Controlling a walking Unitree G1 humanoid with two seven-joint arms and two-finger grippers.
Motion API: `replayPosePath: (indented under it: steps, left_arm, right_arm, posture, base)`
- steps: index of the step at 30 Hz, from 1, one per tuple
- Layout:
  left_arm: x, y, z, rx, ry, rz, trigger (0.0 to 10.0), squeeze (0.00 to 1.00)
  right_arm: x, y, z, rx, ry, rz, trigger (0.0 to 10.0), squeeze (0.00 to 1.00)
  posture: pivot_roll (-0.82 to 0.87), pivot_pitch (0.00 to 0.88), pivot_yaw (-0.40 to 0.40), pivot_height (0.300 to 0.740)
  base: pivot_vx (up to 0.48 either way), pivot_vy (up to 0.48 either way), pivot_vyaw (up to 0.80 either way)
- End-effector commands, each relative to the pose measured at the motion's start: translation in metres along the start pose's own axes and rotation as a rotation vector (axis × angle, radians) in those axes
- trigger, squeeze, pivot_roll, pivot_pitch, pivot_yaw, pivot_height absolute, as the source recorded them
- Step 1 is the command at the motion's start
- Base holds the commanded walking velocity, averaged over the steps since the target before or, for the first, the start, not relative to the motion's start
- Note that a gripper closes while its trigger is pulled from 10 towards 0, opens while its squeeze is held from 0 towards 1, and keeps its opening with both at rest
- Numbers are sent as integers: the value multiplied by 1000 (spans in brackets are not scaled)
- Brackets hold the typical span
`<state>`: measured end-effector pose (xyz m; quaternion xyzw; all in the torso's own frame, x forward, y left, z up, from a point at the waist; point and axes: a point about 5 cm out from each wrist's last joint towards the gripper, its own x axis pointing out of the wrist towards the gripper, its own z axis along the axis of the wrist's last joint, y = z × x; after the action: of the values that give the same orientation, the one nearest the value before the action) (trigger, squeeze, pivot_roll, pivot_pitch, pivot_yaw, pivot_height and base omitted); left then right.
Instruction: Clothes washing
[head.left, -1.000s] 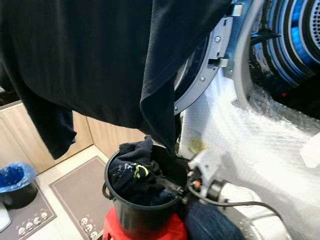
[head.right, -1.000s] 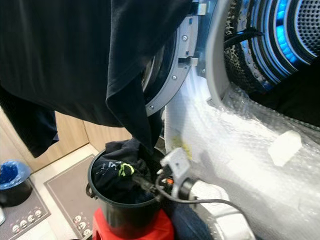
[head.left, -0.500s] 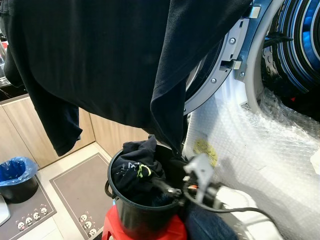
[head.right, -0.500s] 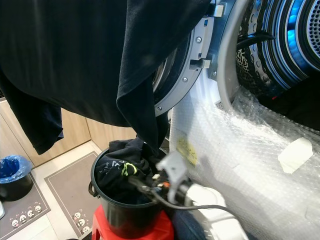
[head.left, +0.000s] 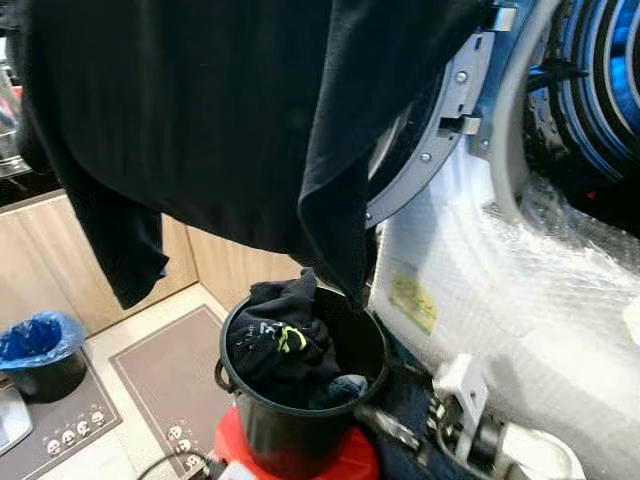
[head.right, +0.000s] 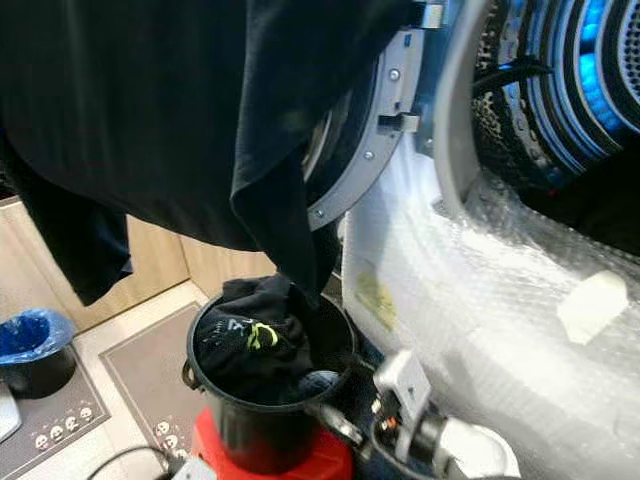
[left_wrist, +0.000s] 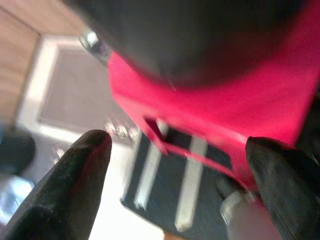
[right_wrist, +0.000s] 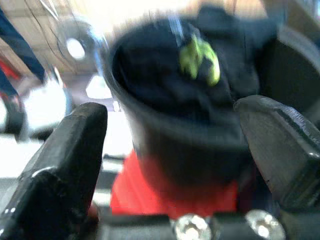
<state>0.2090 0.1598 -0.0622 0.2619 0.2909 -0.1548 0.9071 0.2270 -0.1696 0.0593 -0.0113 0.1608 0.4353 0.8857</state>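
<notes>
A black bucket (head.left: 300, 440) stands on a red stool (head.left: 352, 463) and holds a heap of dark clothes (head.left: 275, 345) with a yellow-green mark. One large black garment (head.left: 230, 110) hangs from above, draped over the open washer door (head.left: 445, 125), its tip reaching the bucket. My right gripper (head.left: 385, 425) is low beside the bucket's right wall, outside the rim. In the right wrist view this gripper (right_wrist: 170, 150) is open and empty, facing the bucket (right_wrist: 175, 135). My left gripper (left_wrist: 180, 185) is open in front of the stool (left_wrist: 220, 115), holding nothing.
The washer drum (head.left: 590, 90) glows blue at the upper right. Bubble wrap (head.left: 530, 290) covers the machine's front. A bin with a blue bag (head.left: 40, 345) and grey mats (head.left: 165, 370) lie on the floor to the left, by wooden cabinets (head.left: 35, 265).
My right gripper has pulled back from the bucket's rim and dropped lower to the right, with nothing in it. The camera has shifted slightly.
</notes>
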Motion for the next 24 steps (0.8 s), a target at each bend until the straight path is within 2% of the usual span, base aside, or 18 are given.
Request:
replayPosePath:
  steps: [1,4,7,8,12,15,19,20,22,24]
  left_arm:
    - [2,4,10,12,-61,11,10000,0]
    - [4,5,15,27,-88,16,10000,0]
    - [5,2,23,70,-133,-6,10000,0]
    - [5,2,23,70,-133,-6,10000,0]
    - [4,-7,25,76,-154,-61,10000,0]
    - [4,-9,27,71,-167,-59,10000,0]
    - [4,-12,30,72,-184,-56,10000,0]
    - [4,-15,31,71,-192,-58,10000,0]
    - [3,-17,33,81,-210,-64,10000,0]
    - [1,-23,34,130,-233,-87,10000,0]
  right_arm:
    - [-5,-6,-22,24,68,-52,10000,0]
    - [-6,-8,-35,30,114,-75,10000,0]
    - [-10,-15,-63,89,220,-159,10000,0]
    - [-10,-15,-63,89,220,-159,10000,0]
    - [-18,-18,-101,137,371,-256,10000,0]
    - [-24,-17,-114,170,424,-281,10000,0]
    - [-30,-16,-125,149,497,-305,10000,0]
    - [-35,-15,-132,154,545,-331,10000,0]
    - [-38,-13,-137,166,567,-343,10000,0]
    - [-40,-11,-144,165,612,-357,10000,0]
  posture:
    - [-39,0,-14,740]
    - [-33,0,-16,740]
    - [-25,0,-18,740]
    - [-25,0,-18,740]
    - [-5,0,-25,740]
    - [-2,0,-25,740]
    - [0,0,-22,740]
    - [7,0,-24,740]
    - [10,0,-25,740]
    - [21,0,-31,740]
  base:
    - [0,0,0]
    - [0,0,0]
    - [0,0,0]
    - [0,0,0]
    - [0,0,0]
    - [0,0,0]
    - [0,0,0]
    - [0,0,0]
    - [0,0,0]
    - [0,0,0]
